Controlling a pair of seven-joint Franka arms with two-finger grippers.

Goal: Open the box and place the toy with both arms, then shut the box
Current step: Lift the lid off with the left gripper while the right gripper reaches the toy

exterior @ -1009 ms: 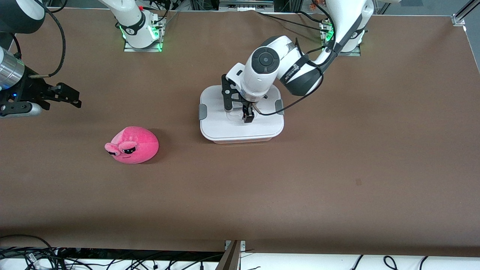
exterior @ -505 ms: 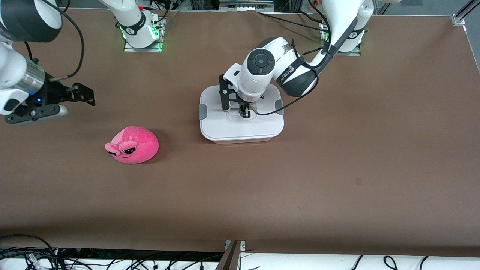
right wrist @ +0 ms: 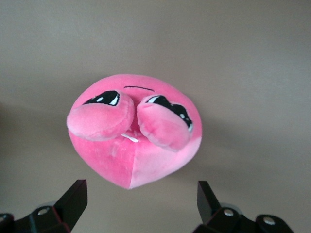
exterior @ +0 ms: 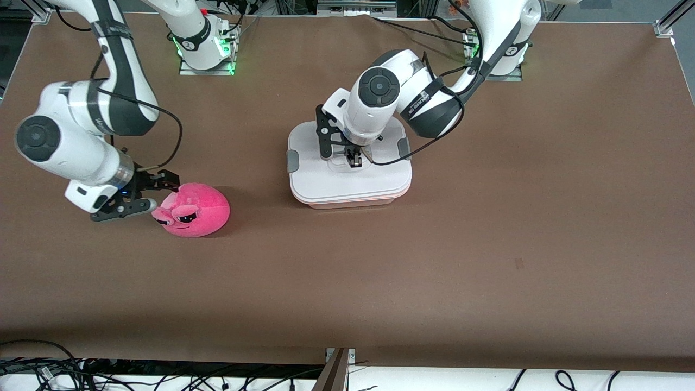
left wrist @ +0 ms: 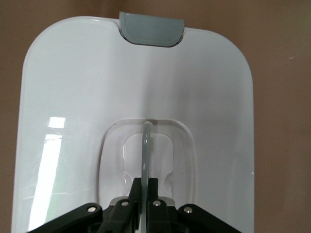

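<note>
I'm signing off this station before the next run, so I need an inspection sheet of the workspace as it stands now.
Surface: brown table, one small dark mark toward the left arm's end.
Job's things: translucent pale pink plastic box under its white lid with grey side clips; the lid looks slightly raised. Hot-pink round plush toy lies on the table toward the right arm's end.
Clutter: nothing seen.
Grippers: left gripper shut on the lid's centre handle; right gripper open beside the toy, not touching it.
Cables: black cables along both arms; loose ones below the table's near edge.
Surroundings: metal framing past the arm bases.
</note>
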